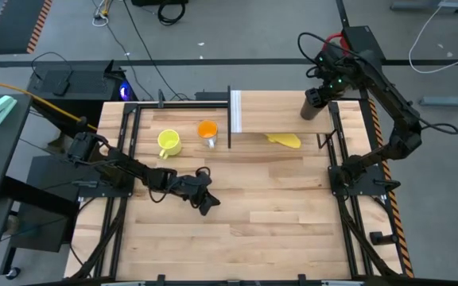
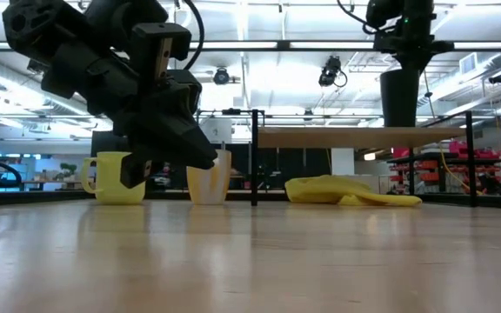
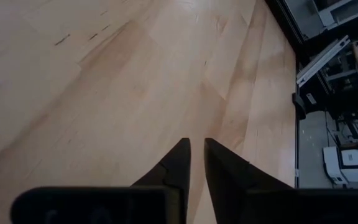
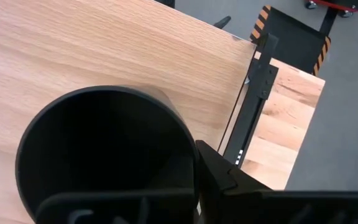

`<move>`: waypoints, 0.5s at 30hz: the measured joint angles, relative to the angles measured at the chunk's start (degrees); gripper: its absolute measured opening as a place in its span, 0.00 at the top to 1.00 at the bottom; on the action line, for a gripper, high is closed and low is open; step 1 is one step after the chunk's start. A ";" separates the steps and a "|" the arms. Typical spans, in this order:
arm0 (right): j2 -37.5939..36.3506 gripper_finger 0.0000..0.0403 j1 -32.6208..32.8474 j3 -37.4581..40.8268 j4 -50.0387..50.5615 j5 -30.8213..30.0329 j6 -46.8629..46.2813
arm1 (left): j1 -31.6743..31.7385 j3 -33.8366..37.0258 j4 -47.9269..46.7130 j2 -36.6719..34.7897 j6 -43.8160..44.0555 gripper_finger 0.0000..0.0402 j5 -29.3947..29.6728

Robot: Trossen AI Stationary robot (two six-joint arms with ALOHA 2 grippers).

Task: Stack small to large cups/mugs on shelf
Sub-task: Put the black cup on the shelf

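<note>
A: Surface first. Light-wood table [image 1: 237,230] with black rails down both long sides, grey floor around it, cables and a black box behind. Low view looks into a big room with ceiling lights and racks.

B: Shelf?

A: Shelf [image 1: 293,119] sits at the table's far side, a raised pale board with a white end panel [image 1: 235,111] and thin black posts. A flat yellow thing [image 1: 285,141] lies at its near edge.

B: Cups?

A: Yellow mug [image 1: 169,142] and orange cup [image 1: 207,131] stand on the table left of the white panel, near each other, not touching. Black cup [image 1: 314,103] is upright over the shelf's right part; in the low view its base is right at the board, can't tell if it's resting.

B: Right gripper?

A: Right gripper [image 4: 197,180] is at the black cup's rim, jaws pinching the wall: one finger inside, one outside in the wrist view.

B: Left?

A: Left gripper [image 3: 196,163] is low over bare table, in front of the mug and the orange cup and well apart from them. Jaws parted only a narrow slit, nothing between them, touching nothing that I can see.

B: Room to move?

A: Whole near half of the table is bare wood. Black cup is close to the shelf's right edge, where the post and rail are. Shelf board between it and the white panel is open.
</note>
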State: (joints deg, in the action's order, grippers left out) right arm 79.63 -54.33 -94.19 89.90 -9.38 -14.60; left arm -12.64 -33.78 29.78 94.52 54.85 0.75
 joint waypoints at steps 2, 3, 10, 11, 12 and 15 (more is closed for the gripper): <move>0.13 0.99 -0.02 0.00 -0.04 -0.12 -0.23 | -0.12 0.00 0.00 0.00 0.01 0.87 -0.02; 0.13 0.99 -0.02 0.00 -0.02 -0.14 -0.25 | -0.13 0.00 0.00 0.00 0.00 0.87 -0.05; 0.27 0.93 0.00 0.12 0.16 -0.25 -1.21 | -0.11 0.00 0.00 0.00 -0.02 0.85 -0.13; 0.33 0.91 0.00 0.14 0.18 -0.24 -1.32 | -0.11 0.00 0.02 0.00 -0.04 0.85 -0.13; 0.35 0.90 0.00 0.16 0.18 -0.25 -1.43 | -0.11 0.00 0.00 0.00 -0.04 0.85 -0.13; 0.35 0.86 0.00 0.17 0.18 -0.41 -1.71 | -0.11 -0.02 0.00 0.00 -0.05 0.86 -0.09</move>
State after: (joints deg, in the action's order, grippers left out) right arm 79.99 -54.33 -94.02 90.08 -9.79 -16.32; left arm -12.75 -33.80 29.78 94.52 54.80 0.66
